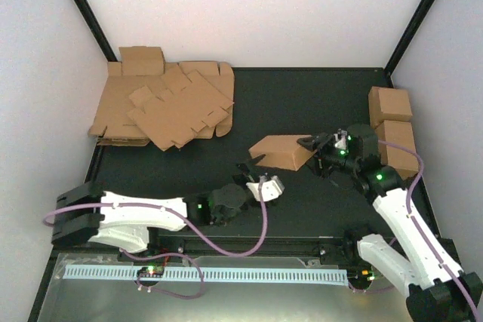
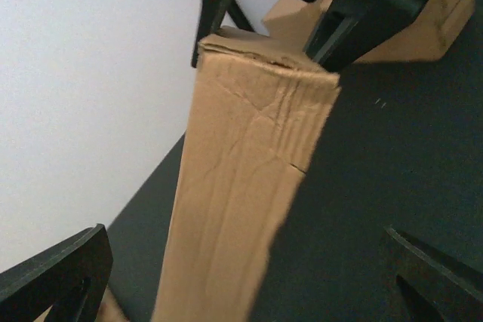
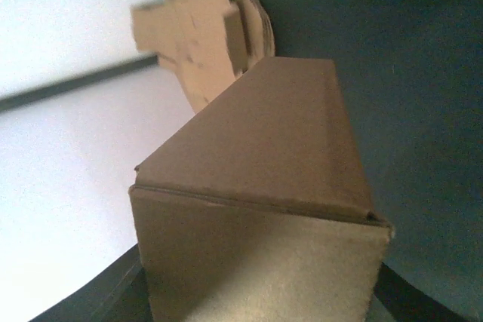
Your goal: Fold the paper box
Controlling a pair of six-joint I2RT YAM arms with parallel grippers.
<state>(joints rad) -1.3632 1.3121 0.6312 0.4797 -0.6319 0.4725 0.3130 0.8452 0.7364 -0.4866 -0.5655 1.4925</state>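
- Paper box (image 1: 278, 152), a plain brown cardboard oblong, hangs above mid-table. The right gripper (image 1: 311, 145) clamps its 3 o'clock end; the left gripper (image 1: 255, 177) gapes empty at its 7 o'clock.
- Left wrist: wide fingers (image 2: 60, 277) straddle the box without touching.
- Right wrist: the box end fills the jaws; I'd keep that hold square.

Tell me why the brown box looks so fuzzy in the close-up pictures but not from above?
Top external view: the paper box is sharp, though the white walls look washed out. Left wrist view: it smears toward the bottom, probably too close or moving. Right wrist view: its near face is soft and grainy, and the heap of cardboard sheets behind is out of focus.
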